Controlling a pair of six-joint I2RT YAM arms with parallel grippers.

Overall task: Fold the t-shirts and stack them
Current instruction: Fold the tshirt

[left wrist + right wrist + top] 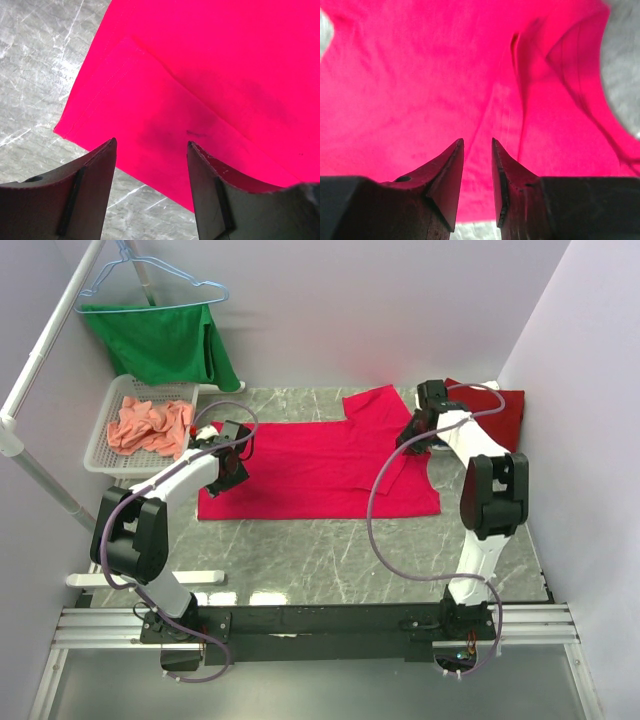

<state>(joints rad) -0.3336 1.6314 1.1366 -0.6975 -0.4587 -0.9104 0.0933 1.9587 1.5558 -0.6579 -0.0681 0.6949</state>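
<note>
Pinkish-red t-shirt [300, 470]: spread on the tabletop [330, 550]; folding barely begun.
Dark red t-shirt [500, 410]: laid at far right, apparently folded.
Salmon-orange t-shirt [150, 425]: crumpled in basket [100, 457].
Left gripper [152, 142]: fingers apart over shirt corner.
Right gripper [477, 140]: fingers narrowly apart, nothing clamped.

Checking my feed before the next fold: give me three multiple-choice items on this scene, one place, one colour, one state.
1. Where is the orange shirt? A in the white basket; B on a chair; C on the floor.
2. What colour is the cloth on the hanger? A blue; B green; C white.
3. The left fingers are: A shut on cloth; B open over the pink shirt's edge; C out of view.
Answers: 1 A, crumpled in the basket at left; 2 B, green in the top view; 3 B, the wrist view shows a gap between them.
</note>
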